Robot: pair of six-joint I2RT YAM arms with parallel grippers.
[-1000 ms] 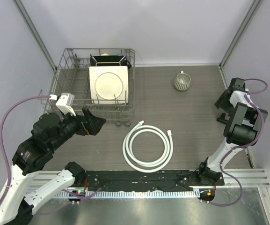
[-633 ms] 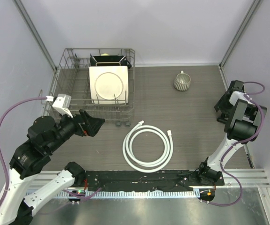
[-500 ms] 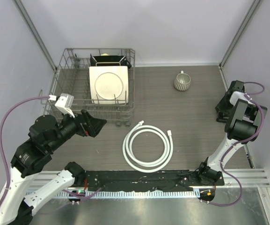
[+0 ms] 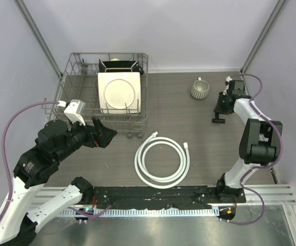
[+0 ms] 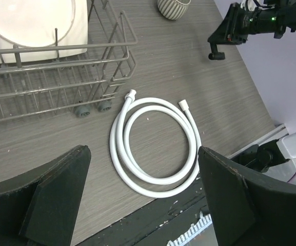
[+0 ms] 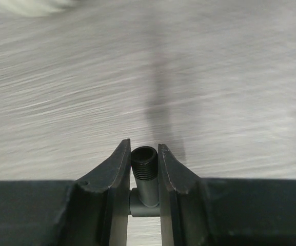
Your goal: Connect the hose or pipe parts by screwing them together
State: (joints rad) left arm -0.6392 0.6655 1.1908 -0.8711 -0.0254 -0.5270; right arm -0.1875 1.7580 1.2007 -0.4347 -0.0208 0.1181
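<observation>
Black threads show at the mouth of the small T-shaped fitting [image 6: 144,163]. My right claw [image 6: 143,154] pinches it between its two fingers, with the threaded stub lying along the fingers between their tips and the cross-piece sticking out beyond them. That claw hangs over the far right of the table [image 4: 189,118], near the ribbed cup [image 4: 199,88].

The white hose [image 4: 162,183] lies well apart from it, toward me and to the left, flat on the wood-grain top in about two loops. Both end connectors sit on the far side of the coil. One connector [image 4: 186,145] is on the right and is the nearer to the fitting. The other connector [image 4: 154,135] is at the far left, near the feet of the dish rack [image 4: 86,54].

My left claw [image 5: 142,149] is spread wide and holds nothing. It looks down on the coil from the left and is the nearer arm to that left connector. I judge the coming move needs the left to lift a connector so its axis lines up with the stub.

Grey walls close in on three sides, and the rack with its plate [image 4: 119,92] crowds the far left.
</observation>
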